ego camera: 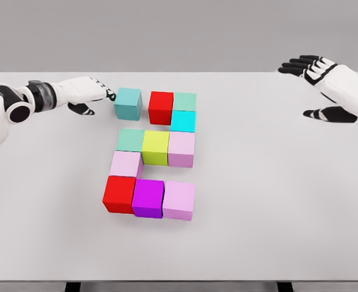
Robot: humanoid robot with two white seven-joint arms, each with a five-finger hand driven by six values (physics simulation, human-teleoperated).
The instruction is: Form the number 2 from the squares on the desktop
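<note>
Coloured cubes lie on the white table. A teal cube stands apart at the top left, a small gap from a red cube. Right of the red one are a green cube and a cyan cube. The middle row is a mint cube, a yellow cube and a pink cube. Below sits a pale pink cube, then a red cube, a purple cube and a pink cube. My left hand has its fingertips against the teal cube's left side, holding nothing. My right hand hovers open at the far right.
Wide bare table surface lies to the right of the cubes and along the front. The table's front edge runs across the bottom of the view, with dark legs below it.
</note>
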